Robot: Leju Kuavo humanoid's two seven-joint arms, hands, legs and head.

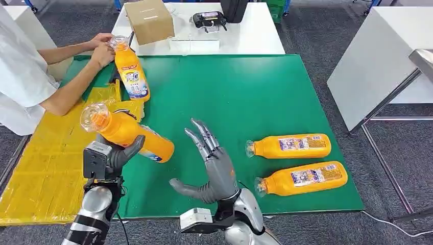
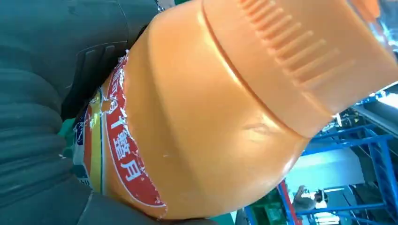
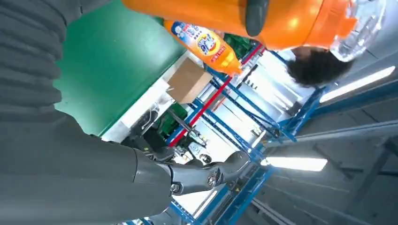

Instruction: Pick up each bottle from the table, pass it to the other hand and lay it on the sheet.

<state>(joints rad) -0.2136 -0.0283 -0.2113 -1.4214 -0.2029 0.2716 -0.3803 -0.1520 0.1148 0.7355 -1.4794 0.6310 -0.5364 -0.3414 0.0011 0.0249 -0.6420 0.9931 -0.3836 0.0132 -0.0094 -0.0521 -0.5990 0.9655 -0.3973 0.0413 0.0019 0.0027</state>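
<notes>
My left hand (image 1: 113, 155) grips an orange bottle (image 1: 127, 132) with a clear cap, held tilted above the green mat near the yellow sheet (image 1: 46, 168). The same held bottle (image 2: 206, 117) is close up in the left wrist view, and the held bottle (image 3: 244, 14) crosses the right wrist view. My right hand (image 1: 212, 166) is open, fingers spread, just right of the held bottle and not touching it. Two more orange bottles (image 1: 291, 146) (image 1: 304, 178) lie on the mat at the right. A person's hands are beside another bottle (image 1: 130, 69) on the sheet's far end.
The green mat (image 1: 230, 97) covers the table's middle. A white table (image 1: 250, 35) behind it carries a cardboard box (image 1: 149, 20) and a black device (image 1: 208, 20). Another white table (image 1: 373, 61) stands at the right. The person (image 1: 25, 76) sits at the left.
</notes>
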